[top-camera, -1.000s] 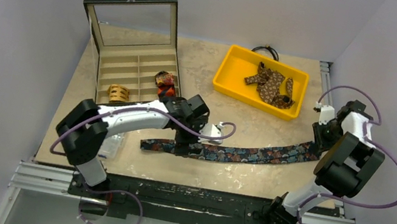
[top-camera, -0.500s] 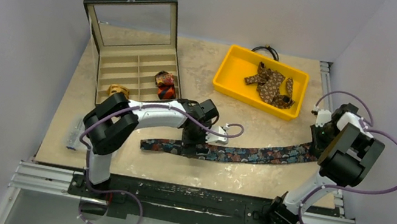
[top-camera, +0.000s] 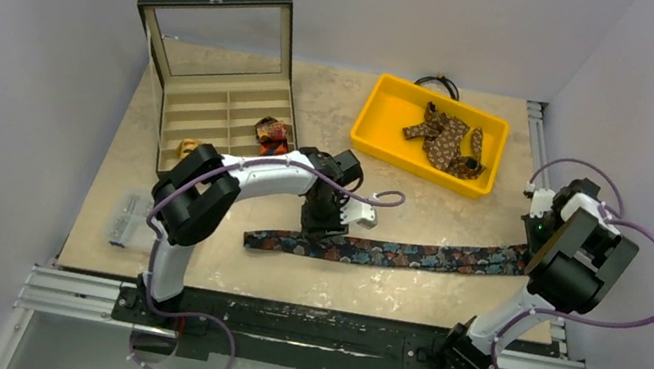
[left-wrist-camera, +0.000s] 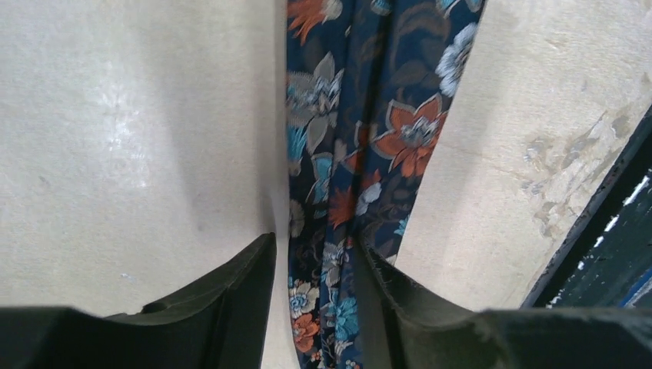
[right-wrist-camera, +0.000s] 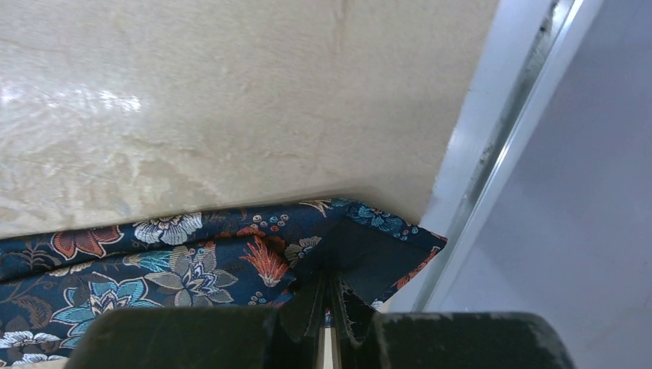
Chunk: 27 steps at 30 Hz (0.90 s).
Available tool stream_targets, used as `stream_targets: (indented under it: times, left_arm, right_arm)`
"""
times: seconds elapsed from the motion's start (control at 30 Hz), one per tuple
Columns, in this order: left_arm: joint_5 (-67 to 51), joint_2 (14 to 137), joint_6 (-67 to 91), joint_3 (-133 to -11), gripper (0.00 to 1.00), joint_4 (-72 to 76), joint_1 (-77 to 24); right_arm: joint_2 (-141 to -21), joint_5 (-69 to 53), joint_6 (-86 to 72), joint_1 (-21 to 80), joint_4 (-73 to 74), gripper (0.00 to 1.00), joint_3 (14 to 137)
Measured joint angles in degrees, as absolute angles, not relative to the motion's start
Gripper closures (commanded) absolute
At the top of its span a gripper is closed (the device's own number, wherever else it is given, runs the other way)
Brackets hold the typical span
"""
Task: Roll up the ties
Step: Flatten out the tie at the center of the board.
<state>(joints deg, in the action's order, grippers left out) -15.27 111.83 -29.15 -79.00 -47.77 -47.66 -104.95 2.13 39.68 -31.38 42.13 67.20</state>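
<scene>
A long navy floral tie (top-camera: 412, 255) lies flat across the near table. My left gripper (top-camera: 324, 223) is low over its narrow part; in the left wrist view the gripper (left-wrist-camera: 317, 246) is open, with one finger beside the tie (left-wrist-camera: 346, 154) and the other over it. My right gripper (top-camera: 532, 245) is at the table's right edge; in the right wrist view it (right-wrist-camera: 329, 288) is shut on the pointed wide end of the tie (right-wrist-camera: 192, 261). A brown dotted tie (top-camera: 448, 140) lies crumpled in the yellow bin (top-camera: 375, 117). A red-orange coil (top-camera: 272, 137) and a tan coil (top-camera: 190, 148) sit in the box.
The open compartment box (top-camera: 216, 99) stands at the back left with its glass lid up. A thin black cable loop (top-camera: 437, 82) lies behind the bin. A clear plastic piece (top-camera: 126, 220) lies at the left edge. A metal rail (right-wrist-camera: 492, 169) borders the table's right side.
The navy tie has slid to the right and lies straighter. My right gripper has drawn its wide end toward the right edge. My left arm has folded in, its gripper staying over the tie.
</scene>
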Motion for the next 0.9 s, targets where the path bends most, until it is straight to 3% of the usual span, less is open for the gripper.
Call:
stream_targets:
  times: [0.03, 0.07, 0.1, 0.27, 0.4, 0.9]
  left_arm:
    - [-15.59, 112.38, -29.26, -79.59, 0.26, -48.31, -47.05]
    - [-15.88, 112.55, -29.54, -79.77, 0.03, -48.53, -46.46]
    - [-16.1, 112.46, -29.63, -79.64, 0.0, -48.56, -46.02]
    - [-16.36, 103.68, -28.97, -71.18, 0.0, -40.88, -46.37]
    - [-17.65, 100.05, -27.33, -71.59, 0.0, -35.88, -50.17]
    - [-9.21, 112.95, -24.67, -76.49, 0.0, -25.06, -60.86]
  right_arm:
    - [-104.97, 2.31, 39.68, -31.94, 42.04, 0.97, 67.2]
    - [-104.99, 2.31, 39.66, -32.18, 42.02, 0.97, 67.2]
    - [-104.99, 2.31, 39.66, -32.45, 42.04, 0.97, 67.2]
    - [-104.99, 2.04, 39.64, -32.71, 42.24, 0.97, 67.2]
    - [-104.99, 2.02, 39.64, -32.71, 42.22, 0.97, 67.13]
    - [-105.41, 2.04, 39.66, -32.69, 42.7, 0.97, 67.64]
